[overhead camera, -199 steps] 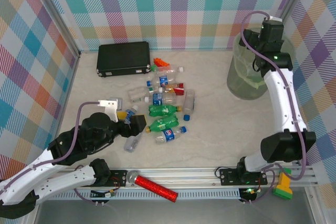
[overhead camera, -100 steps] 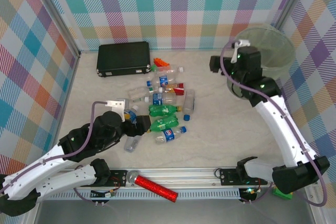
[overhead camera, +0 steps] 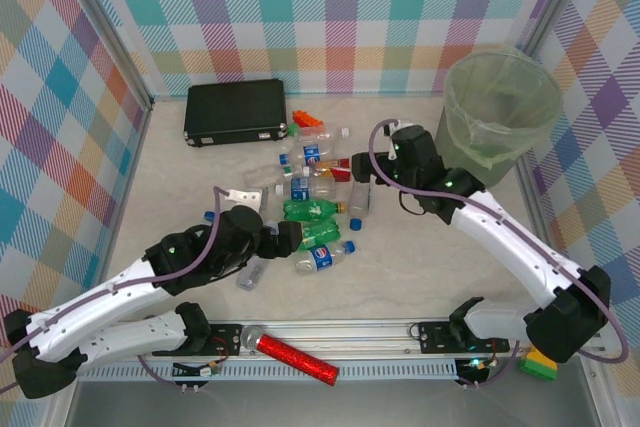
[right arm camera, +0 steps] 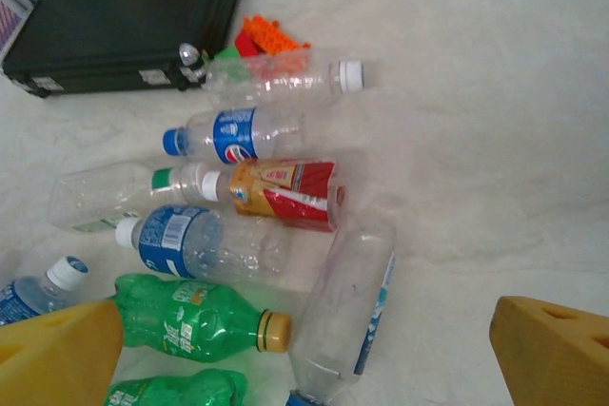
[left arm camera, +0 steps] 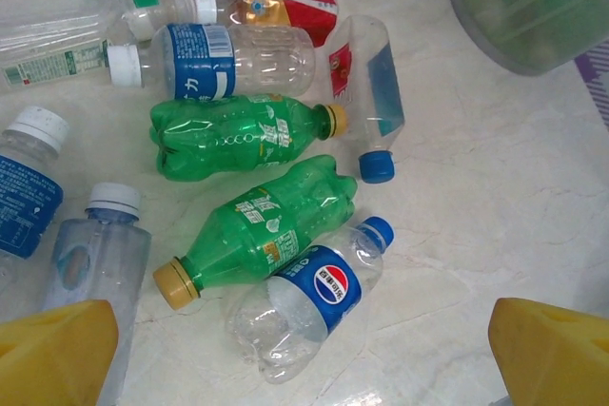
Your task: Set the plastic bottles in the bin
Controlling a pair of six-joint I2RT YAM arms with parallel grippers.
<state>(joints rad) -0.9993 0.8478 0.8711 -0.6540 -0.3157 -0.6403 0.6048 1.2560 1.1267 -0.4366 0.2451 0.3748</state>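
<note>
Several plastic bottles [overhead camera: 315, 197] lie in a heap mid-table: clear, green, blue-labelled. The bin [overhead camera: 498, 112], lined with a pale green bag, stands at the back right. My left gripper [overhead camera: 290, 237] hangs open over the heap's near side. In the left wrist view its yellow fingers [left arm camera: 57, 354] flank a clear blue-labelled bottle [left arm camera: 319, 297] beside two green bottles [left arm camera: 262, 221]; the left gripper [left arm camera: 300, 335] holds nothing. My right gripper [overhead camera: 388, 169] hovers open at the heap's right edge. The right gripper [right arm camera: 304, 349] is above a clear blue-capped bottle [right arm camera: 347, 306], empty.
A flat black case [overhead camera: 235, 110] lies at the back left with orange toy bricks [overhead camera: 308, 121] beside it. A red glittery cylinder [overhead camera: 295, 355] rests on the front rail. Checkered walls close in the left, back and right sides.
The right arm has swung from over the bin down and left to the bottle heap. The left arm has pushed rightward toward the heap's near side. Both grippers stayed open.
</note>
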